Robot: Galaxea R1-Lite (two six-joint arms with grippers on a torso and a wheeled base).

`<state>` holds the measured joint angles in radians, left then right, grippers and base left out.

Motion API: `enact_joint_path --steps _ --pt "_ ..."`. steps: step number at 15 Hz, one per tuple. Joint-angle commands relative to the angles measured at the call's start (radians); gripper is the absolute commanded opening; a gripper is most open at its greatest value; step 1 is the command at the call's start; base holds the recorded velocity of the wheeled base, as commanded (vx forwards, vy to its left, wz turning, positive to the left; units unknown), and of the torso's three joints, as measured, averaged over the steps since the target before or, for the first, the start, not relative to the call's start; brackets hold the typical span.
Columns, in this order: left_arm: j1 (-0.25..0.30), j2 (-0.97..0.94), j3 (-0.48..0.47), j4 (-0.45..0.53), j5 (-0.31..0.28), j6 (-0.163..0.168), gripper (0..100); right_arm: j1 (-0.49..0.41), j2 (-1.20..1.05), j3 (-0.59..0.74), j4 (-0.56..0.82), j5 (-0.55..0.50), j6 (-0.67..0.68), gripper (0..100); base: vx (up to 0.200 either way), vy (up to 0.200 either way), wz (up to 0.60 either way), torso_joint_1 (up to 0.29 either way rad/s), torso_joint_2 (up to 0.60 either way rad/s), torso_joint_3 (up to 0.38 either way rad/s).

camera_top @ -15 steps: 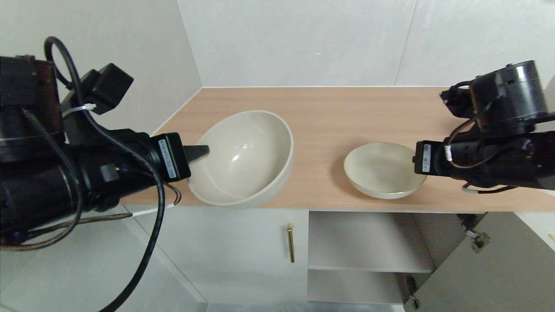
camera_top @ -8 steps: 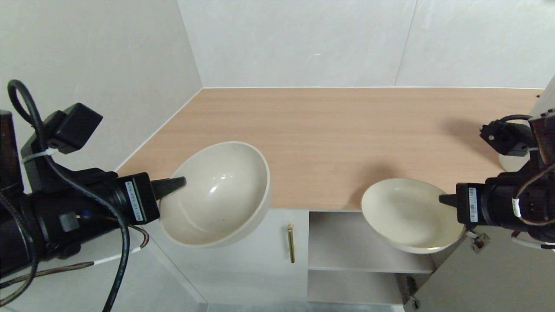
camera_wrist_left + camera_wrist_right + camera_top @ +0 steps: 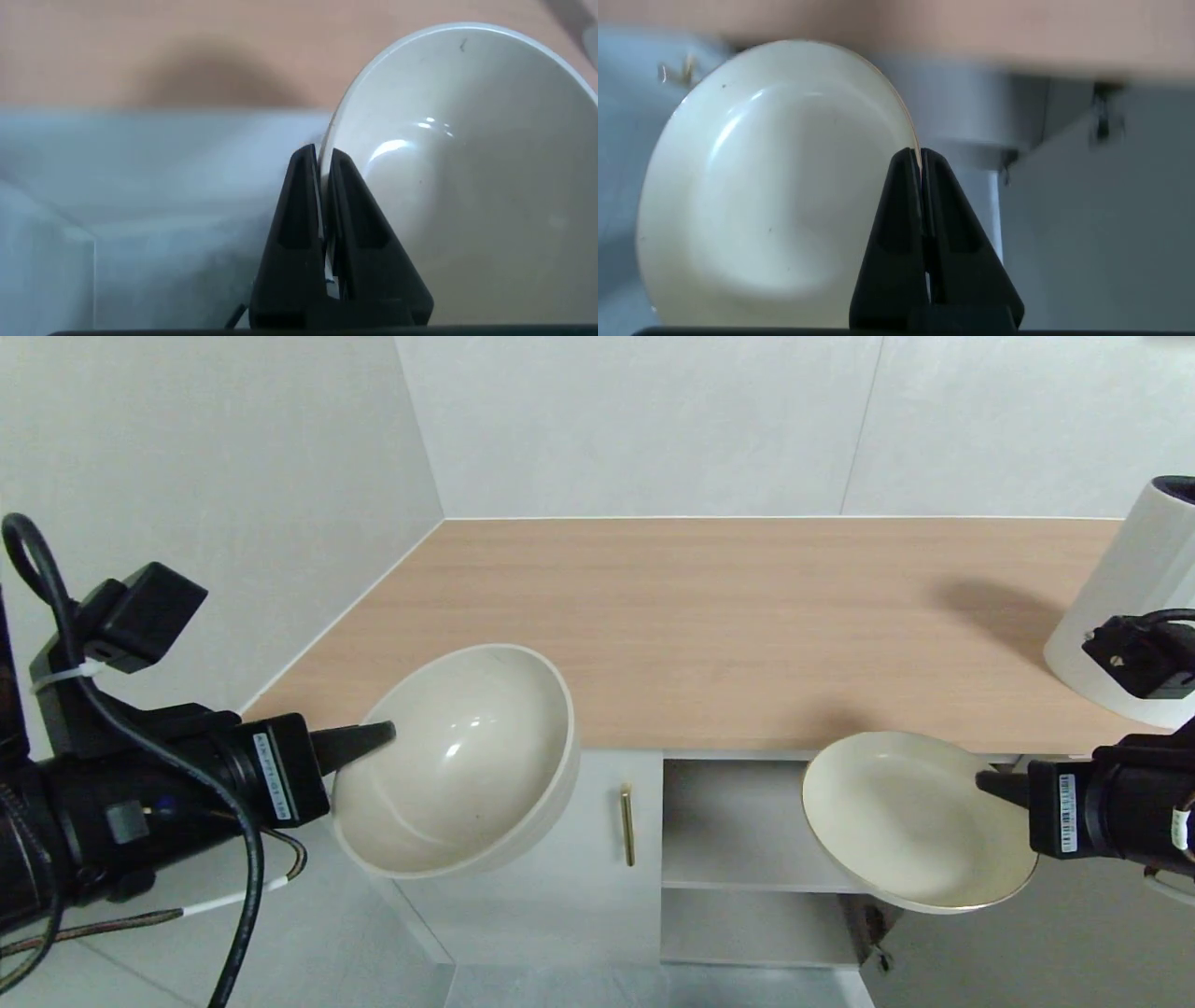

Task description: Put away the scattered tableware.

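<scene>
1. Wooden countertop (image 3: 709, 616): light grain, set into a corner of pale walls.
2. On it, at the right end: one white cylindrical container (image 3: 1134, 560), its shadow falling leftward on the wood.
3. Beneath: cabinet (image 3: 607, 915), left door shut, right compartment open on a shelf (image 3: 738, 840).

Left tool (image 3: 381, 739) clamped — right tool (image 3: 988, 782) likewise.

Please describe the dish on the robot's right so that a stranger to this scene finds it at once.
Find the wooden counter, then the open cabinet below its front edge. Before it, the right pincer grips a cream plate by its rim. It is smaller and much flatter than the deep bowl in the left pincer.
</scene>
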<state>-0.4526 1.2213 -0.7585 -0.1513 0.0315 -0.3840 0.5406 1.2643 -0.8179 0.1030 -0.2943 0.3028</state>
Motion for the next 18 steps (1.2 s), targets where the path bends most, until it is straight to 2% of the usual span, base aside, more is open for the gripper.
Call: enact_joint_path --steps 1,8,11,18 --pt "0.000 0.011 0.001 -0.001 0.001 0.001 0 -0.001 0.010 0.009 -0.002 0.000 -0.007 0 0.000 0.000 0.00 0.000 0.00 0.000" --pt "-0.002 0.041 -0.001 -0.002 -0.002 0.028 0 -0.001 0.052 0.022 -0.002 0.001 -0.013 0 0.000 0.000 0.00 0.000 0.00 0.000" --pt "0.000 0.043 -0.004 -0.002 -0.002 0.028 0 -0.001 0.073 0.029 -0.016 -0.002 -0.013 0 0.000 0.000 0.00 0.000 0.00 0.000" --pt "0.000 0.055 -0.002 -0.002 -0.002 0.028 0 -0.028 0.107 0.032 -0.029 -0.002 -0.014 0 0.000 0.000 0.00 -0.182 0.41 0.223"
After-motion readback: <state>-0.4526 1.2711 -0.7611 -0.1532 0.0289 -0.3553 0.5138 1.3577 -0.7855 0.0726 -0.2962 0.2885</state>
